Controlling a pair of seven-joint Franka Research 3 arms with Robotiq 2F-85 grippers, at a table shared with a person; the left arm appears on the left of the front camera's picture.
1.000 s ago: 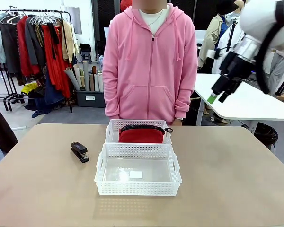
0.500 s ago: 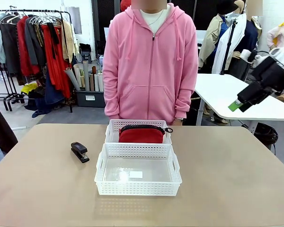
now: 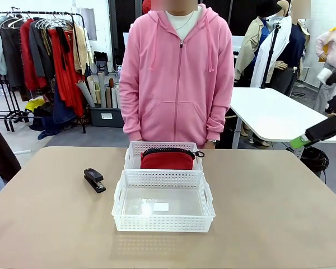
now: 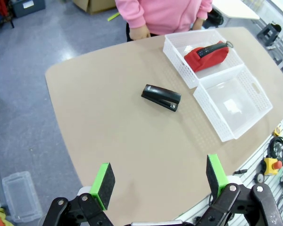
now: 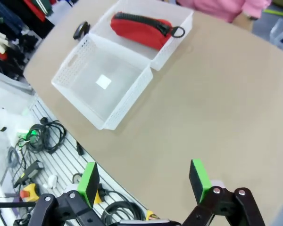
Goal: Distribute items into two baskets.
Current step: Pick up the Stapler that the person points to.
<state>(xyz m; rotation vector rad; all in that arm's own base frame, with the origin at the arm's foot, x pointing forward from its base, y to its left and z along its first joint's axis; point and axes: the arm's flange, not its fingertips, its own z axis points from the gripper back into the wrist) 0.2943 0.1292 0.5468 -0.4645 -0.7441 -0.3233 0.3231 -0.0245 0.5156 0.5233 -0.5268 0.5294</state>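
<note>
The red pouch (image 3: 168, 160) lies in the far basket (image 3: 135, 150); the near basket (image 3: 162, 178) holds nothing but a white label. The black stapler (image 3: 94, 180) rests on the table left of the baskets. My right gripper (image 3: 302, 140) hangs high at the right edge, away from everything. In the left wrist view my left gripper (image 4: 159, 181) stands open high above the table, the stapler (image 4: 161, 97) and pouch (image 4: 206, 55) far below. The right gripper (image 5: 143, 181) is open too, well to the right of the near basket (image 5: 132, 94) and the pouch (image 5: 141, 29).
A person in a pink hoodie (image 3: 178, 78) stands at the far edge, hands down by the table. Cables and an emergency stop box (image 4: 272, 165) lie beside the robot's side of the table. A white table (image 3: 274, 115) stands behind at right.
My right arm has swung down and to the right, from the upper right corner to the right edge. The pouch, stapler and baskets have not moved.
</note>
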